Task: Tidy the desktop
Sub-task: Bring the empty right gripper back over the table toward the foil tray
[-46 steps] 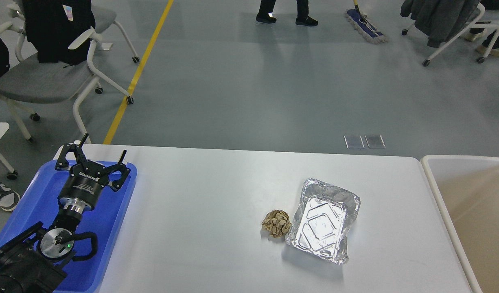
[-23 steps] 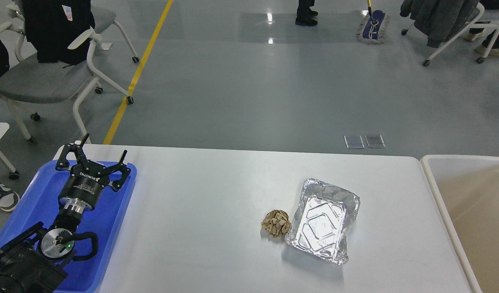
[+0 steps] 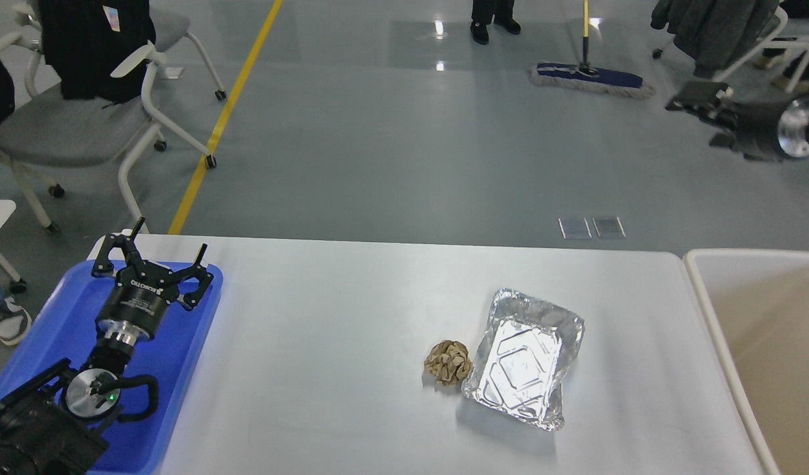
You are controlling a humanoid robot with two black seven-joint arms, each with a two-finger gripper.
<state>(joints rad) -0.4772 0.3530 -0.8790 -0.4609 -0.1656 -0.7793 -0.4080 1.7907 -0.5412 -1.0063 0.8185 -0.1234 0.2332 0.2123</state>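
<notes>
The right gripper (image 3: 691, 105) has newly swung in at 2 o'clock, blurred, its jaw state unreadable. The left gripper (image 3: 155, 254) stays spread open over the tray (image 3: 187, 343) at 8 o'clock. The desktop (image 3: 338, 343) fills the lower frame, foil pan (image 3: 524, 356) and paper wad (image 3: 449, 361) unmoved.

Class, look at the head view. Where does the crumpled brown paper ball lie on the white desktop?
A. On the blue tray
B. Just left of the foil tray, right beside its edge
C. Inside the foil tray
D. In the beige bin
B: the paper ball sits on the bare desktop right against the left edge of the foil tray, outside it; whether they touch is hard to tell.
</notes>
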